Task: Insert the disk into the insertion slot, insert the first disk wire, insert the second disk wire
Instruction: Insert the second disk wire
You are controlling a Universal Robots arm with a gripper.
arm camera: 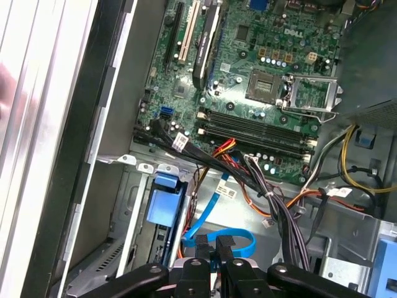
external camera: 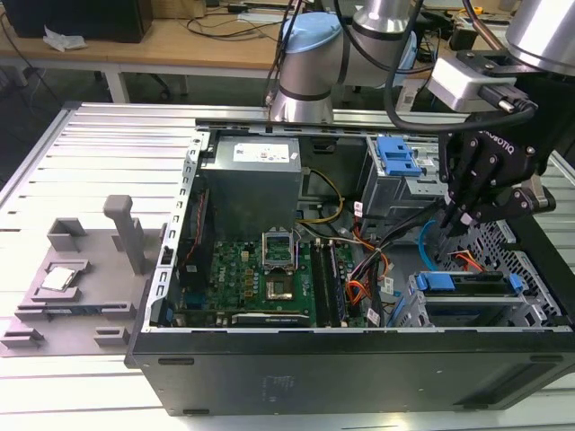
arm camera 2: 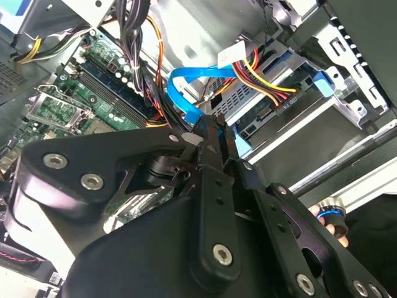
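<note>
While the gripper (external camera: 460, 220) is hanging over the right end of the open case (external camera: 359, 364) in the exterior view, the disk (external camera: 472, 281) is sitting in the slot (external camera: 532, 310), with the orange-red wire (external camera: 467, 260) and blue wire (external camera: 429, 241) running just above it. In the second wrist view the fingers (arm camera 2: 214, 133) are pressing together where the blue wire's (arm camera 2: 186, 84) loop is ending. In the first wrist view they (arm camera: 203, 251) are pinching that wire (arm camera: 245, 239), near the disk's blue frame (arm camera: 167, 208).
</note>
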